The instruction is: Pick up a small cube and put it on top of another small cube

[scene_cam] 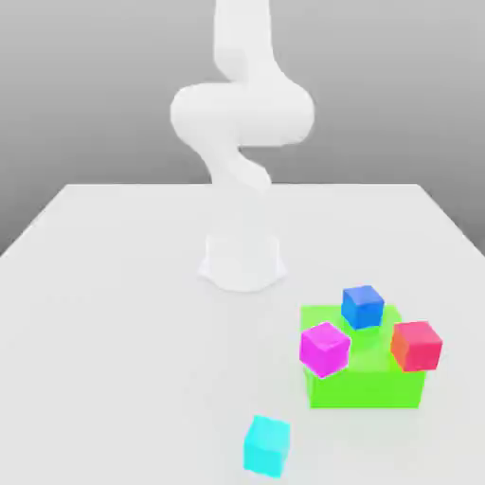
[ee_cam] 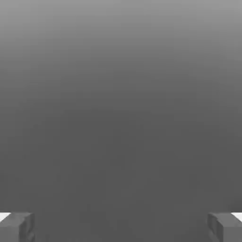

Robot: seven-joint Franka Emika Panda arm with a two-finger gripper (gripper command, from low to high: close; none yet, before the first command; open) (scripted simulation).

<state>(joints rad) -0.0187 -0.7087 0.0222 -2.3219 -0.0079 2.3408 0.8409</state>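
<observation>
Exterior view, near to far. Lower centre of the frame: the small cube (scene_cam: 265,444), cyan, alone on the white table (scene_cam: 114,322). Right of centre, beyond it: a green block (scene_cam: 365,384) carrying a magenta cube (scene_cam: 325,348), a red cube (scene_cam: 416,345) and a blue cube (scene_cam: 362,306). Centre, farther back: the arm's base (scene_cam: 242,260), the arm rising out of the frame's top. Hand view: the gripper (ee_cam: 121,227) is released, fingertips (ee_cam: 16,227) wide apart, facing blank grey backdrop. The cyan cube likely lies low and well forward of the base, so the hand must come down toward it.

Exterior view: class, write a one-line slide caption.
White arm upright behind a cyan cube alone on the table; magenta, blue, red cubes at a green block.
</observation>
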